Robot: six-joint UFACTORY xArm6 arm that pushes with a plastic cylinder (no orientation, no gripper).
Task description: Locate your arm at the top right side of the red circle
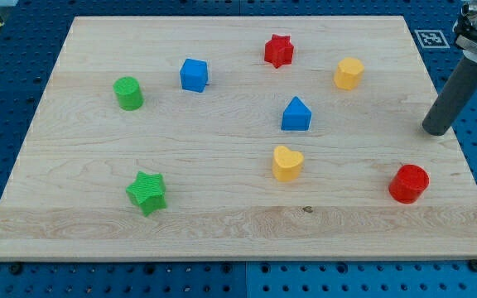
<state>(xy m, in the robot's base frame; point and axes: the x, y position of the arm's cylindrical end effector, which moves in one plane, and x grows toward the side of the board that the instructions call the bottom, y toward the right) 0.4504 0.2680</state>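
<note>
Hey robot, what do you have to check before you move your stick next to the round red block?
1. Red round block in view, near the wooden board's right edge: ok.
2. My tip in view: ok.
3. Tip sits up and right of the red block: ok.
4. Tip apart from the red block, not touching: ok.
5. No other block between them; the yellow heart block lies far left: ok.
6. Tip exactly at table height: cannot tell.

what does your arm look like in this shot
Only its end shows, at the view's right edge: a straight, smooth, dark grey cylindrical rod under a wider metallic silver collar at the top. My tip is blunt and flat. No cables or markings are visible on it.
</note>
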